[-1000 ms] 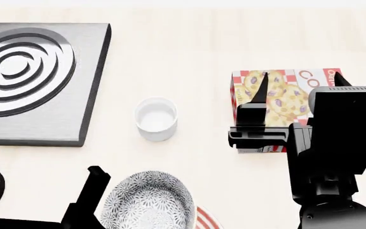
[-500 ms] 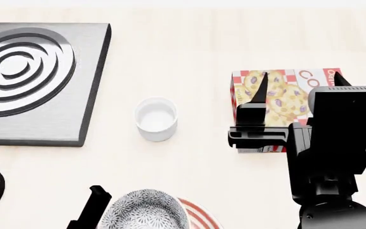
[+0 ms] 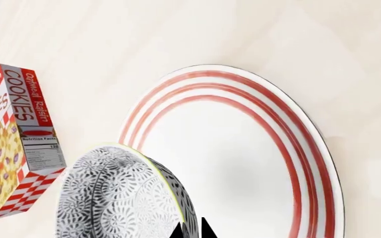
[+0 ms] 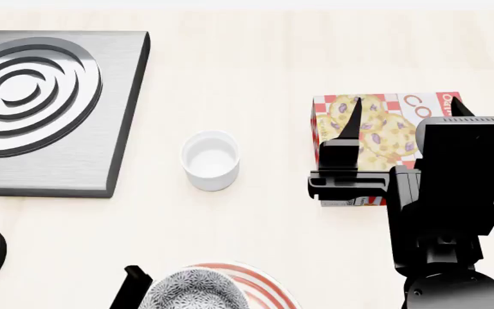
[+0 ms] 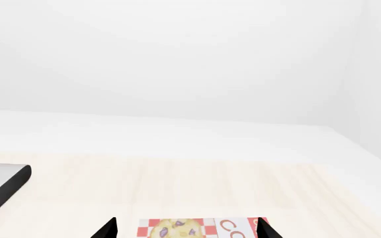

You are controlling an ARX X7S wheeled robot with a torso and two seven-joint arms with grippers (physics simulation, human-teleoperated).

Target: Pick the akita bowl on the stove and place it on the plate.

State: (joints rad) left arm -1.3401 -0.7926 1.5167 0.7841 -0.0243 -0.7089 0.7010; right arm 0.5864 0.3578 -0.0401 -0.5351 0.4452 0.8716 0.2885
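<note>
Left gripper is closed on the rim of the akita bowl, carried over the plate; plate centre lies toward 2 o'clock from the bowl in the wrist picture; right gripper is open and idle.

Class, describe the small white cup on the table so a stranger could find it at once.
Start at the stove, the big grey slab with black rings. Beside it on the pale table, between the stove and the cookie box, stands the cup. It is plain white and unpatterned, unlike the speckled bowl.
</note>
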